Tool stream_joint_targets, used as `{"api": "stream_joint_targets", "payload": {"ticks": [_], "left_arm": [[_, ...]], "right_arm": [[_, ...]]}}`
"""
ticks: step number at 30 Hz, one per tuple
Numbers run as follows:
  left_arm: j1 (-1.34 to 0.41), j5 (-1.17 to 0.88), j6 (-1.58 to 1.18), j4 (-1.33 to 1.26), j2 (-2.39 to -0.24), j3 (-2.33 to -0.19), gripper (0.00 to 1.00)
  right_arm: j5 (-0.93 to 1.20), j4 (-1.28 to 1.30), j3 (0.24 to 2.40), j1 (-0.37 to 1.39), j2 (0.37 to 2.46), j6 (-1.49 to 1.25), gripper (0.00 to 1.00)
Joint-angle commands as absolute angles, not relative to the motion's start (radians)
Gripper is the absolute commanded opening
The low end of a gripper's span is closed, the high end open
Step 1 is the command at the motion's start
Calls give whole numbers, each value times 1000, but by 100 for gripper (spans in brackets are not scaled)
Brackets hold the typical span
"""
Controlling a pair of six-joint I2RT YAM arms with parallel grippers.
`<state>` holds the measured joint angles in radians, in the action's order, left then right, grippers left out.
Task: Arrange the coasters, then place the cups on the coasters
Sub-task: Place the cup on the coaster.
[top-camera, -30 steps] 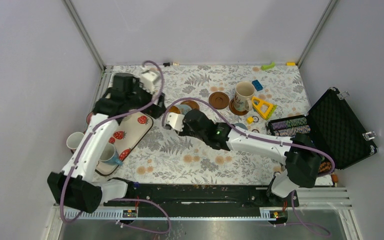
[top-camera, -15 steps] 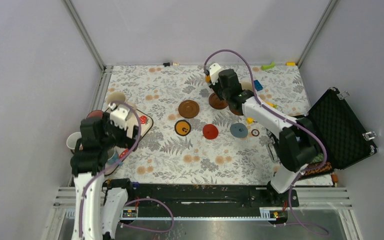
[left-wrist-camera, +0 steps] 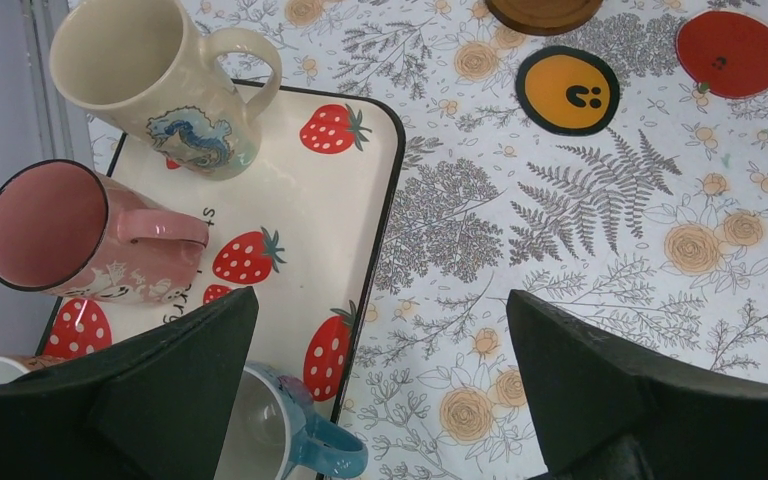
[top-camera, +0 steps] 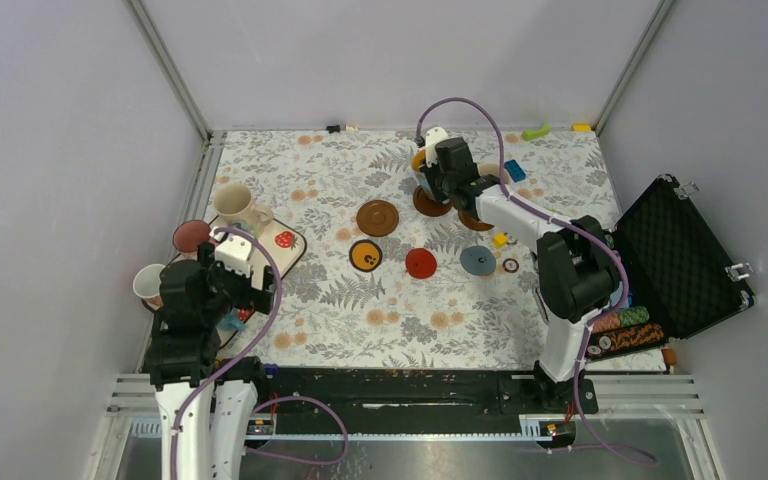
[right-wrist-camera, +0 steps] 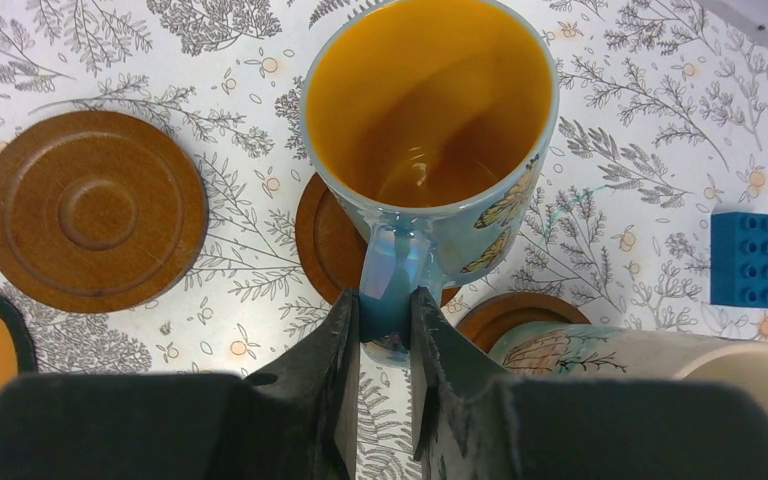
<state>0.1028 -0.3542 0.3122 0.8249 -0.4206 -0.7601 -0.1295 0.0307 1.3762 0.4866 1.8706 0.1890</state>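
Left gripper (left-wrist-camera: 380, 300) withdrew, gaping, empty; right gripper (right-wrist-camera: 385, 300) pinches handle, blue mug (right-wrist-camera: 430, 120) upright.

The blue ceramic mug with yellow interior (right-wrist-camera: 430, 120) is showing a glossy glaze. The dark brown round wooden coaster (right-wrist-camera: 93, 210) is presenting a matt, ring-turned face. The cream strawberry-printed rectangular tray (left-wrist-camera: 310, 225) is looking smooth and faintly shiny.
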Motion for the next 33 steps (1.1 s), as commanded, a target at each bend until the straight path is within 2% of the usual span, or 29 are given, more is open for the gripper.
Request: {"api": "stream_joint_targets", "payload": {"ticks": [1, 16, 29, 33], "left_arm": [[114, -339, 299, 774, -410, -755, 99], [138, -354, 302, 778, -406, -752, 99], [141, -366, 308, 781, -404, -752, 99], [142, -366, 309, 781, -399, -752, 99]], "right_arm": [[-116, -95, 1416, 476, 1847, 72, 0], [-17, -7, 1441, 443, 1877, -154, 0], [44, 126, 1291, 449, 1821, -101, 0], [77, 174, 1269, 452, 1822, -115, 4]]}}
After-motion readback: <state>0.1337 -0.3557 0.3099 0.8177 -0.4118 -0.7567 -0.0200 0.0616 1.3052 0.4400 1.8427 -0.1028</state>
